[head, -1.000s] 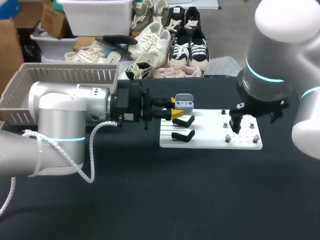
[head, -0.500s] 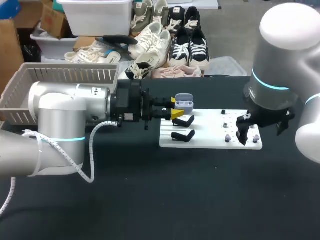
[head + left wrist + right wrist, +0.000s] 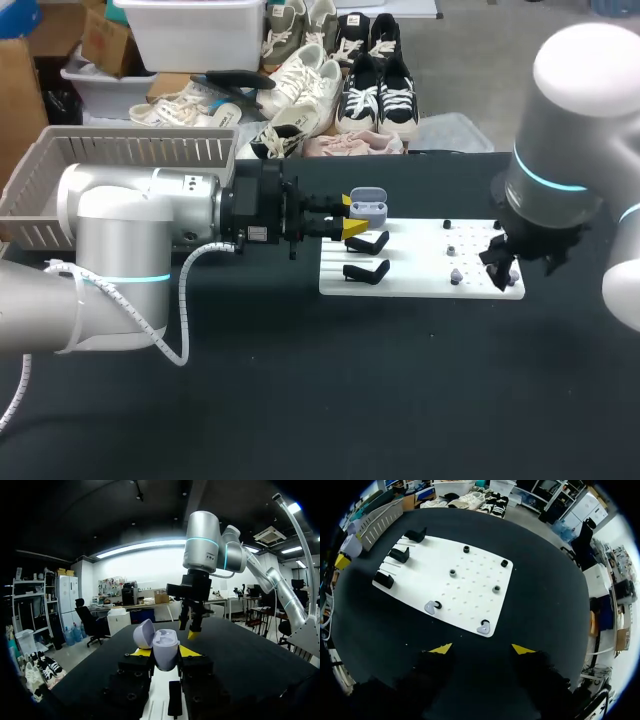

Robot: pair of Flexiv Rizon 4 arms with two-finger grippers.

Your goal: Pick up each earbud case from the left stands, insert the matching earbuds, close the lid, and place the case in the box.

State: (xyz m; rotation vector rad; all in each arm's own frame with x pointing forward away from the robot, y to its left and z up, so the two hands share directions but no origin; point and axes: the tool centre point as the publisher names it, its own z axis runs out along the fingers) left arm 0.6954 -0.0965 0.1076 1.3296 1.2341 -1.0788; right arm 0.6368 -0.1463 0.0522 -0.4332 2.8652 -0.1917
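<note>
My left gripper [image 3: 351, 216] is shut on an open lavender earbud case [image 3: 369, 207], held above the far left corner of the white board [image 3: 420, 280]. In the left wrist view the case [image 3: 165, 649] sits between the yellow tips with its lid [image 3: 143, 634] tipped back. Two pale earbuds [image 3: 430, 607] [image 3: 483, 627] lie on the board's near edge. My right gripper [image 3: 482, 649] hovers open over the dark table just short of the second earbud, nothing between its fingers. In the head view the right gripper [image 3: 500, 262] is at the board's right end.
Three empty black stands [image 3: 400, 555] line the board's left side, and several small pegs [image 3: 452, 572] dot its middle. A grey slatted basket [image 3: 130, 150] stands at the back left behind my left arm. Dark tabletop [image 3: 330, 400] stretches in front of the board.
My right gripper has moved right, from over the board's middle pegs to its right end. My left arm and the case have not moved.
</note>
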